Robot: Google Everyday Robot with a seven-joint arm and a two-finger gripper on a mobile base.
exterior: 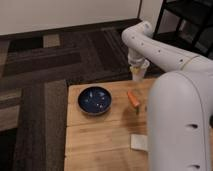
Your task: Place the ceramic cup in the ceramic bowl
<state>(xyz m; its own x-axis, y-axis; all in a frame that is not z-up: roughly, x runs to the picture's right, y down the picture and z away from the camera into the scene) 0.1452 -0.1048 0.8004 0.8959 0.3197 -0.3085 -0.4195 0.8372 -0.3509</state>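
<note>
The dark-blue ceramic bowl (94, 99) sits on the left half of the wooden table (100, 137). My gripper (138, 70) hangs from the white arm over the table's far edge, to the right of and behind the bowl. It is shut on the cream-white ceramic cup (138, 74), which hangs upright below the wrist, above the table top. The cup is well clear of the bowl.
An orange carrot-like object (133, 98) lies right of the bowl. A flat pale square pad (139, 142) lies near the front. My large white arm body (180, 125) hides the table's right side. A black shelf (185, 20) stands at the back right, on patterned carpet.
</note>
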